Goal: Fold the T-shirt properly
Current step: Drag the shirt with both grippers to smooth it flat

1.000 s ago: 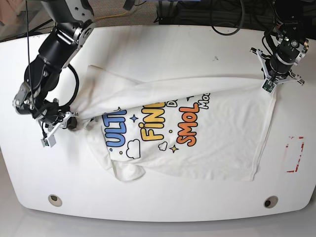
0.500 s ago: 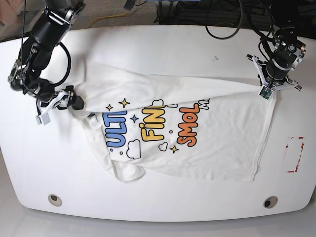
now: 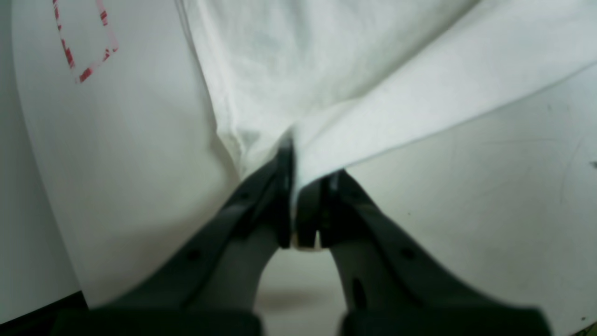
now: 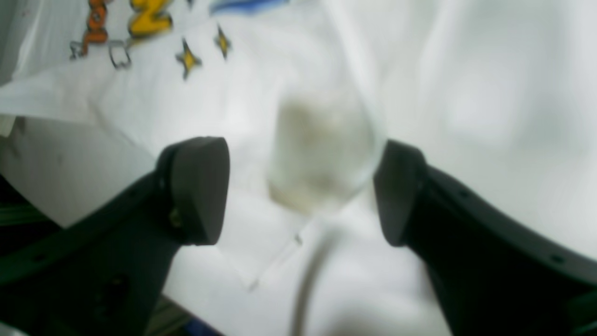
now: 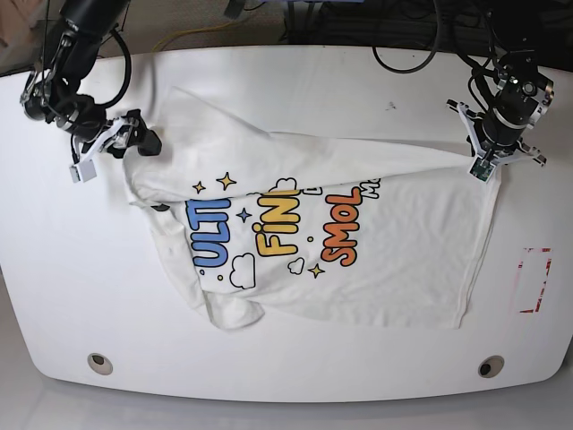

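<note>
Two arms work over one big white table [image 5: 295,81], and nearly all of its middle is taken by the T-shirt [image 5: 394,242], spread print-up but rumpled. Its far edge is drawn into a taut ridge running from the table's far left toward the far right. The hem side lies flat near the right edge; a sleeve is bunched toward the near left.

At the far right the left gripper [image 5: 486,159] is clamped tight on the shirt's corner, cloth pinched between its closed jaws in the wrist view. At the far left the right gripper [image 5: 134,141] stands with jaws wide apart over the cloth, holding nothing that I can see.

I judge this the spreading step before any fold. Next, the right gripper needs a fresh hold on the shoulder edge, so both can pull the shirt flat.

A red-dashed marking [image 5: 534,279] sits near the right edge. The right wrist view is blurred; whether cloth touches the fingers [image 4: 198,186] I cannot tell.
</note>
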`<state>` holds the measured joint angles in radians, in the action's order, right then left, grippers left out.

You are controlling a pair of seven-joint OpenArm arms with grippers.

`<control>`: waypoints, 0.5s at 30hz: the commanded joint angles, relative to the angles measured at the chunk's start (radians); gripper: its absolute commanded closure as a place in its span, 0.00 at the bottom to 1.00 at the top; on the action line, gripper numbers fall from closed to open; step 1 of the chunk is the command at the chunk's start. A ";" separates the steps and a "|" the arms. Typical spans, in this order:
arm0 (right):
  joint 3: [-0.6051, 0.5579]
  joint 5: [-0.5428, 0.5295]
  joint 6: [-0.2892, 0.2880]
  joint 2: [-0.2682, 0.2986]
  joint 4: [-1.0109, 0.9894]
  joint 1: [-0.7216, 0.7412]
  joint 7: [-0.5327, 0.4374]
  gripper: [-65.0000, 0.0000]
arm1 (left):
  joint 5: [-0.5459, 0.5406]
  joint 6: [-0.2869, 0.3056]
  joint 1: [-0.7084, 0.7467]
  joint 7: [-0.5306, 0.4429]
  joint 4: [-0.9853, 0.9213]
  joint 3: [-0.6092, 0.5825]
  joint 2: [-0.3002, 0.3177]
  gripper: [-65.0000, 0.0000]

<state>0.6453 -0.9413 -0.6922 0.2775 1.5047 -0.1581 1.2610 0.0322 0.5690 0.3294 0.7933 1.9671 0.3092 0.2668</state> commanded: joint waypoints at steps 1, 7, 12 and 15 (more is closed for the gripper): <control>0.015 -0.026 -0.006 0.007 0.020 -0.016 -0.011 0.29 | -0.001 -0.007 -0.006 -0.015 0.016 0.005 0.010 1.00; 0.023 -0.026 -0.006 -0.008 0.020 -0.079 -0.050 0.29 | -0.002 -0.007 -0.006 -0.015 0.016 0.005 0.010 1.00; -0.008 -0.003 -0.006 -0.031 0.017 -0.082 -0.062 0.29 | -0.005 -0.007 -0.006 -0.015 0.016 0.005 0.010 1.00; -0.022 0.057 -0.006 -0.057 0.015 -0.047 -0.074 0.33 | -0.007 -0.007 -0.006 -0.015 0.016 0.005 0.010 1.00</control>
<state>0.6212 -0.9161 -0.6933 0.2138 1.5070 -0.2249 1.1854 0.0284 0.5690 0.3294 0.7933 1.9667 0.3092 0.2665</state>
